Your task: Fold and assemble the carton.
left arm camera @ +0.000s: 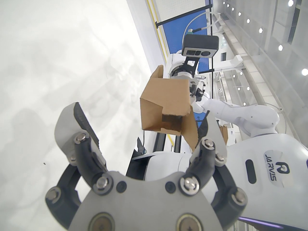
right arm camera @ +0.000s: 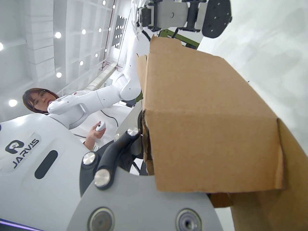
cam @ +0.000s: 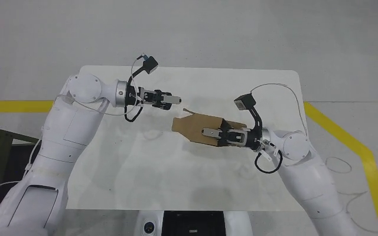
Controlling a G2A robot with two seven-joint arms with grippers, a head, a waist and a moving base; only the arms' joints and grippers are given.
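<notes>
- The carton [cam: 198, 125] is brown cardboard, partly folded into a box shape. It sits over the middle of the white table [cam: 118, 189], a little toward 3 o'clock from the centre in the top view.
- In the top view its narrow, pointed end faces 9 o'clock and its wider end faces 3 o'clock.
- The left wrist view shows the carton [left arm camera: 166, 102] as a hollow box. An opening is cut into its near face, and a flap [left arm camera: 157, 72] stands out at one far corner.
- The right gripper [cam: 211, 132] comes in from the carton's 3 o'clock side and is clamped on it, with one finger lying across the top panel.
- In the right wrist view the cardboard [right arm camera: 207, 126] sits right against the gripper's base, and its wall runs in between the fingers.
- The left gripper [cam: 174, 100] is at about 10 o'clock from the carton. It points toward the carton and is near it but not touching.
- Its fingers are spread wide and hold nothing. In the left wrist view the left gripper [left arm camera: 142, 111] shows both dark pads [left arm camera: 83, 118] bare.
- Yellow floor lines [cam: 23, 106] run off from the table's 9 o'clock and 3 o'clock sides.
</notes>
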